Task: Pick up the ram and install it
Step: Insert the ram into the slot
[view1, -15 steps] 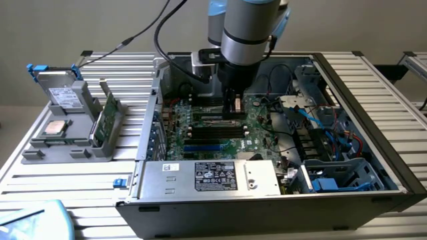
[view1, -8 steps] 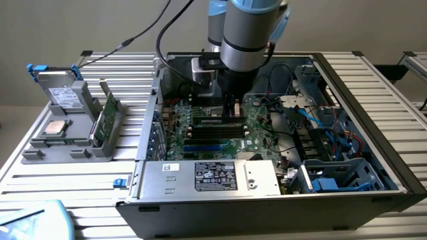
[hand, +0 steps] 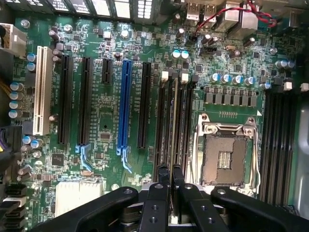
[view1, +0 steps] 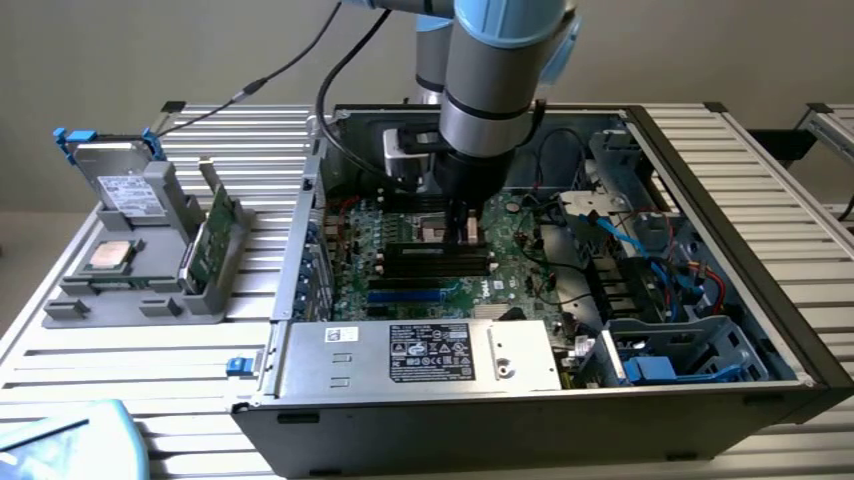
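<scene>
The ram stands on edge just beside the empty processor socket, its long axis running along the black memory slots; the gripper is pinched narrowly on its upper edge; the arm hangs near-vertical above the socket, wrist down.

The ram stands among the memory slots — just beside the processor socket
</scene>
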Robot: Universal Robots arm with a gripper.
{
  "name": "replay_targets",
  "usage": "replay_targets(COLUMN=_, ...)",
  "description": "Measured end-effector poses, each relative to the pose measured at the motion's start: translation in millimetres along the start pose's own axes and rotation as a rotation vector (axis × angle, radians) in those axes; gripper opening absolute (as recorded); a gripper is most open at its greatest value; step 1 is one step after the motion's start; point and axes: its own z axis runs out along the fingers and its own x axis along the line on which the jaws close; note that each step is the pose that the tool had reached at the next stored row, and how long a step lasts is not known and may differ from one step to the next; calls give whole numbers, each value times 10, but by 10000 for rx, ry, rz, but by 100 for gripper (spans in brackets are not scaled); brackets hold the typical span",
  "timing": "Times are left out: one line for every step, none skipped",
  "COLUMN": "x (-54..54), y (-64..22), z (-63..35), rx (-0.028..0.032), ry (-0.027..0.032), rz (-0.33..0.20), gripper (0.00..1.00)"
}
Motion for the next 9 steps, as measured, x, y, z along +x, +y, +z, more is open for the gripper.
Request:
replay_targets(x=1, y=-1, z=19, rx=0, ry=10, rz=0, gripper=14)
replay_targets(x=3, y=-1, z=36, rx=-1, ry=20, rz=1, gripper=14)
replay_targets(x=5, y=-1, z=55, rx=-1, ry=34, rz=2, gripper=14)
replay_targets(x=6, y=-2, z=64, rx=-4, ry=67, rz=4, gripper=14)
replay_targets(x=6, y=-2, z=64, rx=-5, ry=75, rz=4, gripper=14)
replay_targets(x=6, y=-2, z=64, rx=-5, ry=74, rz=4, gripper=14)
replay_targets(x=6, y=-2, z=64, rx=-5, ry=74, rz=4, gripper=14)
replay_targets(x=6, y=-2, z=65, rx=-5, ry=74, rz=4, gripper=14)
replay_targets(x=6, y=-2, z=65, rx=-5, ry=75, rz=4, gripper=14)
